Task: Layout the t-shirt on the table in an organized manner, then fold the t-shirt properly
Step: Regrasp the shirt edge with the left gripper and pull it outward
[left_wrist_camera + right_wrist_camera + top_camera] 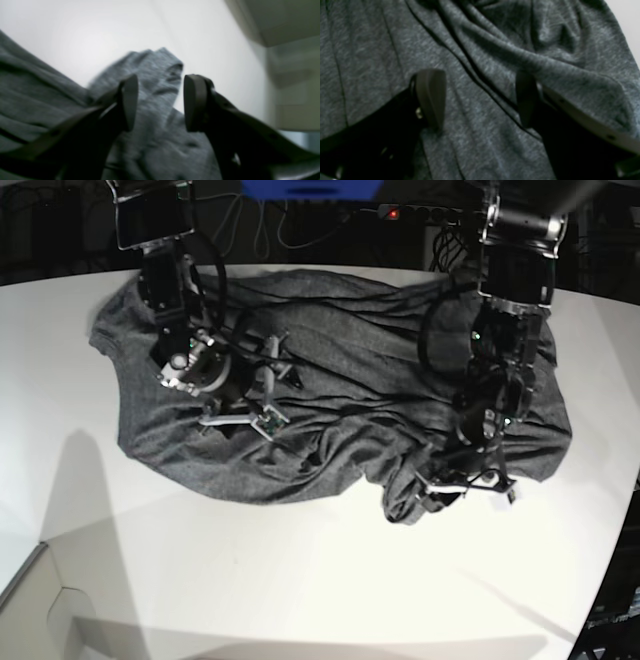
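The bench [300, 580] is a wide, smooth white surface with a curved edge. Directly on it lies the t-shirt [340, 370], a heathered dark grey cloth, wrinkled and spread across the far half. Beneath and around the right gripper [480, 100] the cloth runs in long folds. By the left gripper [160, 102] a rumpled corner meets bare white bench.
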Robot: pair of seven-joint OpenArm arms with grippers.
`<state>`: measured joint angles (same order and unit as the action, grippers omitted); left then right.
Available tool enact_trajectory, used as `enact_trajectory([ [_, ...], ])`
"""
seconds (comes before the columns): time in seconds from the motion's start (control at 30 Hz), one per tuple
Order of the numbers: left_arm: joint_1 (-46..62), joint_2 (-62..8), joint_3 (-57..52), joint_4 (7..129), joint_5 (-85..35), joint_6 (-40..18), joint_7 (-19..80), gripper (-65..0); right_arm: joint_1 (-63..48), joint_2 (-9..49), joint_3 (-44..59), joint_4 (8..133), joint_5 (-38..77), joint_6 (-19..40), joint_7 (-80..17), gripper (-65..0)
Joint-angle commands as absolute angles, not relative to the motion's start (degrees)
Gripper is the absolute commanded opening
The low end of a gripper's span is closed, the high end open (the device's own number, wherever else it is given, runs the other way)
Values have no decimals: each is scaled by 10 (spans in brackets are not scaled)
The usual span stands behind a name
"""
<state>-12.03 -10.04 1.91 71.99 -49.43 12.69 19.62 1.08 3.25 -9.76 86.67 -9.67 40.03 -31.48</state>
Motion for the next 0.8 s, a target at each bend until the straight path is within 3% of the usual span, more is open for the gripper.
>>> enact_trajectory([
  [0.0,-124,-96,16,731,-485,124,189,-361,21,32,-97,878,-88,400,-301,-212],
  [0.2,-110,-102,16,756,-462,125,189,-361,20,33,-97,878,-88,400,-301,-212],
  [0.77,-149,-99,18,655,-462,124,184,-377,18,32,-97,876,-88,400,-300,-212],
])
